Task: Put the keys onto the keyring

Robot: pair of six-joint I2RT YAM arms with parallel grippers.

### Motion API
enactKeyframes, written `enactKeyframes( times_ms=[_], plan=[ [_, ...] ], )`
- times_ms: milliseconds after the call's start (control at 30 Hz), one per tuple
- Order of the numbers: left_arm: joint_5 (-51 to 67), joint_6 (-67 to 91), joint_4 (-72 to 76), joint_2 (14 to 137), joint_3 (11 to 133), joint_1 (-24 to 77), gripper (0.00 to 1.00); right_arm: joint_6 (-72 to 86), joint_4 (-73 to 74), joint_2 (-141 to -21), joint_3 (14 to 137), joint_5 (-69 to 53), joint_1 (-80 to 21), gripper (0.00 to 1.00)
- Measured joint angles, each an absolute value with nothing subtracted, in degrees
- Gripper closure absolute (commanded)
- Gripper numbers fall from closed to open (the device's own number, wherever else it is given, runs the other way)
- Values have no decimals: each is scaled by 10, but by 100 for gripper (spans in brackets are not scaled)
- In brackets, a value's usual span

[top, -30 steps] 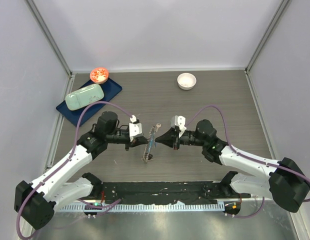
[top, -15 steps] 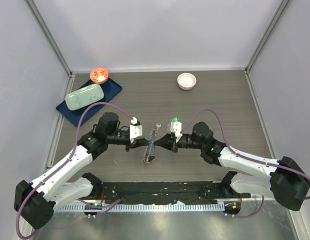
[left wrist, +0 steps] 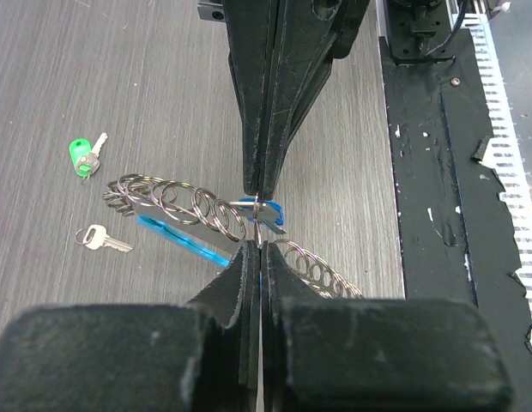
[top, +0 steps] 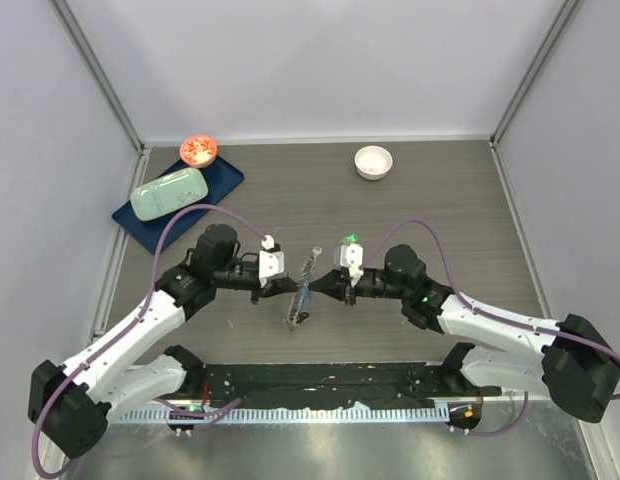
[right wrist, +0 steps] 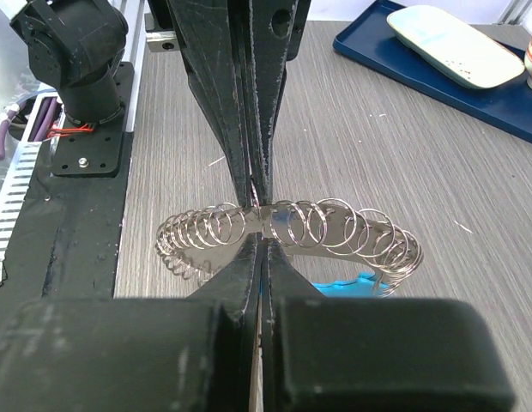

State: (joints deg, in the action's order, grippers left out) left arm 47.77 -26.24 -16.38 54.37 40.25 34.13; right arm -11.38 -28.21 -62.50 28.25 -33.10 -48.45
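- We've got both arms meeting mid-table: the left gripper (top: 290, 288) reaches in from the left and the right gripper (top: 317, 292) from the right, tips almost nose to nose.
- The keyring (left wrist: 180, 199) is a chain of silvery loops with a blue strip (left wrist: 184, 242) under it. Its long axis runs near to far, so it crosses the line between the two grippers roughly square-on.
- Both hands have their jaws squeezed together with no real gap, each apparently clamped on the chain right at its middle. In the right wrist view the middle arches up and the ends droop towards the table (left wrist: 163, 69).
- The contact spot is tiny, so we can't say if they're pinching the same loop or neighbouring ones.
- We spot three keys: the green-headed key (left wrist: 84, 157), the plain silver key (left wrist: 103, 239) and a blue-headed key beside the keyring's middle. The green and silver ones are loose and flat on the table just off the far end of the keyring, not touching it. Any other keys don't show up for us.
- So those two keys sit out along the keyring's own axis on the far side, not to the left or right of it. The green one is slightly to the right and the silver slightly to the left, so we reckon neither arm is clearly nearer.
- No key looks threaded yet. With both hands full, our guess is one has to let go and reach far for a key while the other holds the chain.
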Motion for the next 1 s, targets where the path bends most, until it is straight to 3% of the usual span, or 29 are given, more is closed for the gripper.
enactKeyframes(
  times_ms=[1000],
  plan=[
    [504,-275,-169,554,402,341,100,-134,-263,-603,283,-338,-491,99]
  ],
)
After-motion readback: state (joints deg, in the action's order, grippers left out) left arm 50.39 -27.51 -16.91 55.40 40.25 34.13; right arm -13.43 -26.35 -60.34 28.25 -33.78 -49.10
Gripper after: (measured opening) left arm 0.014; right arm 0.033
